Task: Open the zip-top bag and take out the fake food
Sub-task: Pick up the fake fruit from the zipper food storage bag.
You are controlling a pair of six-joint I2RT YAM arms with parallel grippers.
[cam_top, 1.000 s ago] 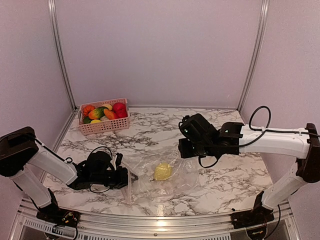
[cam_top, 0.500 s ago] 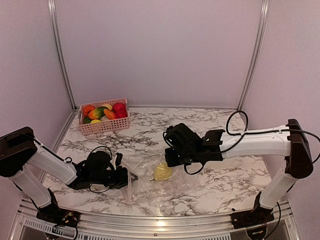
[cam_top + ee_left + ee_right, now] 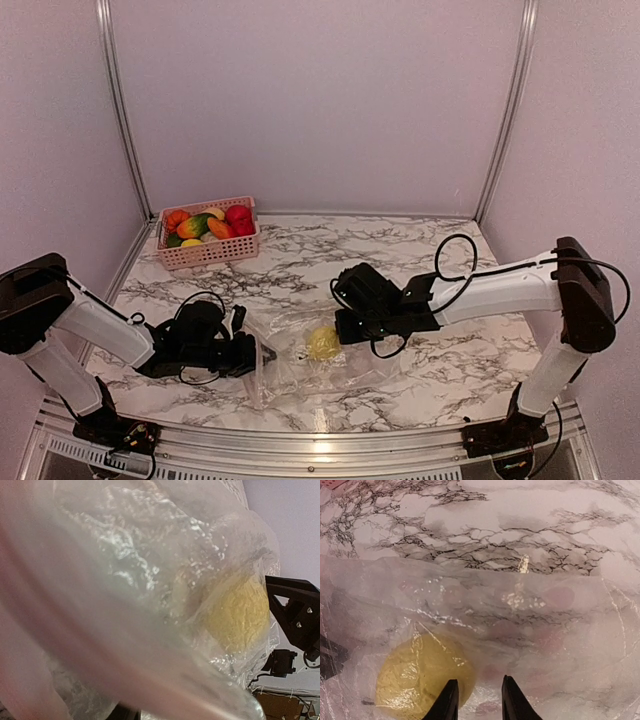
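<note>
The clear zip-top bag (image 3: pixel 372 362) lies crumpled on the marble table, with one yellow piece of fake food (image 3: pixel 322 343) inside it. My left gripper (image 3: pixel 262 353) is at the bag's left edge and is part open around the plastic there. In the left wrist view the bag (image 3: pixel 140 555) drapes over the lens and hides the fingers, and the yellow fruit (image 3: pixel 239 612) shows through it. My right gripper (image 3: pixel 340 333) hovers low over the bag (image 3: pixel 545 630). Its jaws (image 3: pixel 479 702) stand a little apart, just right of the yellow fruit (image 3: pixel 417 682), with only film below them.
A pink slatted basket (image 3: pixel 210 254) stands at the back left and holds several toy fruits and vegetables (image 3: pixel 212 226). Metal frame posts and lilac walls close in the table at the back and sides.
My right arm has swung left and down, from above the bag's right side to right over the yellow fruit. Its jaws have narrowed. The left arm and the bag's edge have stayed put.
</note>
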